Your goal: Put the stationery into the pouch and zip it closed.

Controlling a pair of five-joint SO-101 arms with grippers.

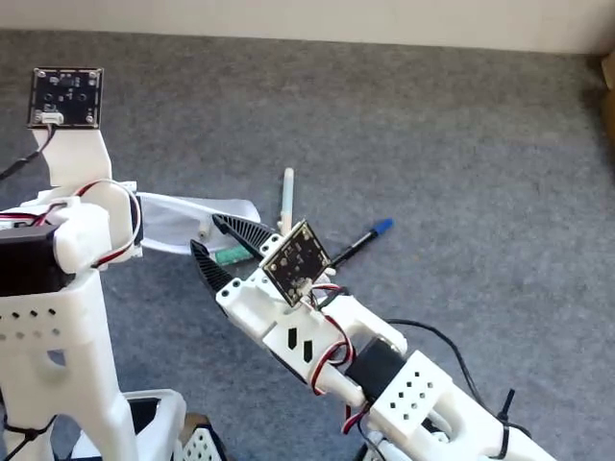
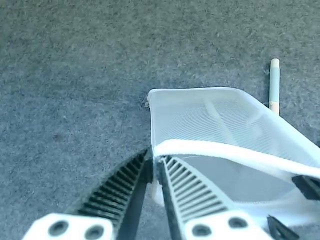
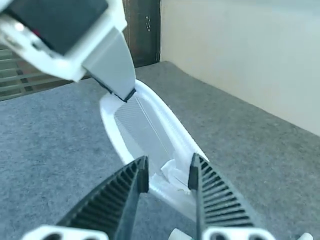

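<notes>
- While the left gripper [image 2: 152, 162] pinches the rim of the white mesh pouch [image 2: 215, 120] above the grey worktop [image 2: 75, 60], its ribbed black fingers meet with only the fabric edge between them, and the pouch's mouth gapes open beyond.
- In the high view the pouch is left of centre. One end is tucked under the white body of the left arm [image 1: 67, 288] at the left edge of the frame, and the other end reaches toward the middle.
- The right arm [image 1: 384, 375] comes in from the lower right corner of the high view, with the right gripper [image 1: 223, 245] pointing toward the upper left at the pouch's free end.
- The right gripper's fingers are partly open and grip nothing. In the right wrist view the near end of the pouch shows between the two tips, though contact cannot be judged.
- A pale pen [image 1: 286, 197] lies outside the pouch, just right of it, its length running up the frame.
- A black pen [image 1: 360, 240] with a blue cap lies tilted right of centre, cap toward the upper right.
- A green piece [image 1: 231, 255] of stationery shows between the right gripper's fingers, partly hidden.
</notes>
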